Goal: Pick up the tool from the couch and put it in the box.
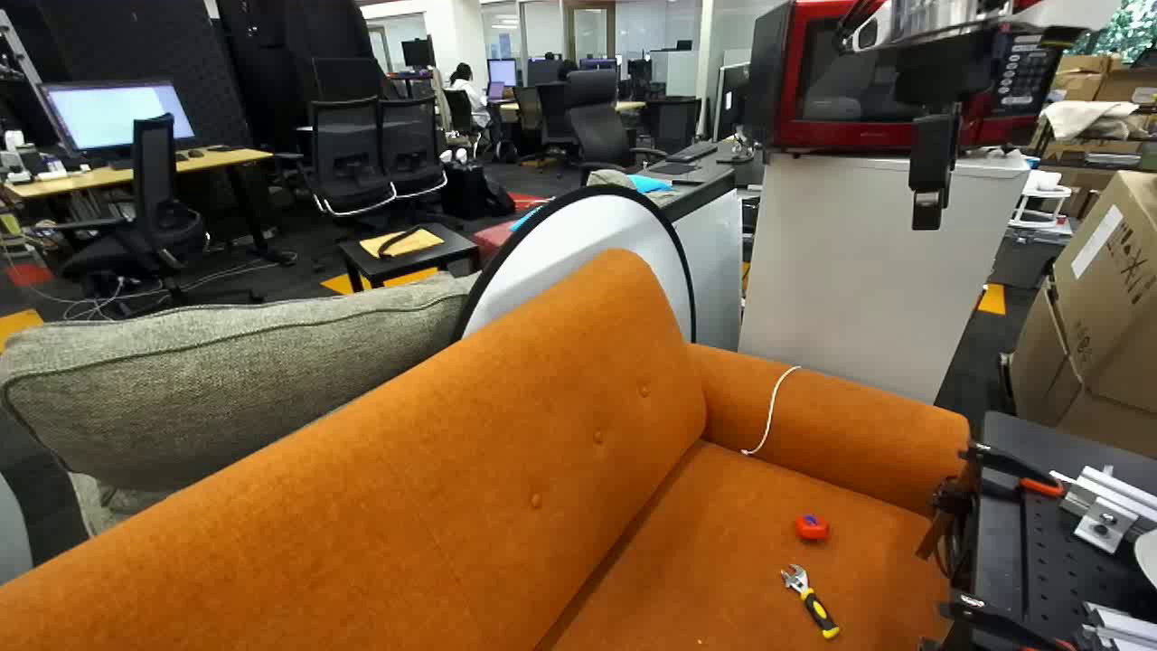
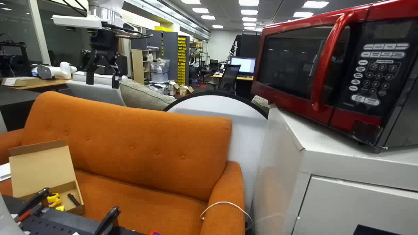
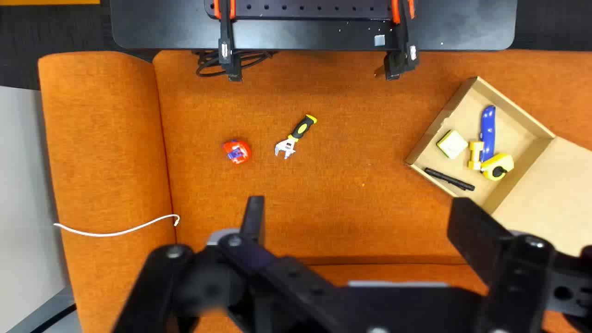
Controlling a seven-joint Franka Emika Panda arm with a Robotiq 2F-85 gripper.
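The tool is a small adjustable wrench (image 3: 301,130) with a silver head and a black-and-yellow handle. It lies on the seat of the orange couch (image 3: 333,203) in the wrist view. It also shows in an exterior view (image 1: 811,603). The open cardboard box (image 3: 437,121) stands on the couch at the right of the wrist view, with its lid folded back; it also shows in an exterior view (image 2: 42,169). It holds several items, among them a blue-handled tool and a black pen-like piece. My gripper (image 3: 358,201) is open and empty, high above the couch (image 2: 102,80).
A small red piece (image 3: 237,151) lies beside the wrench. A black table (image 3: 314,34) with two clamps (image 3: 226,51) overhangs the seat's front edge. A white cord (image 3: 115,233) crosses the armrest. A red microwave (image 2: 303,62) stands on a white cabinet (image 2: 326,156) beside the couch.
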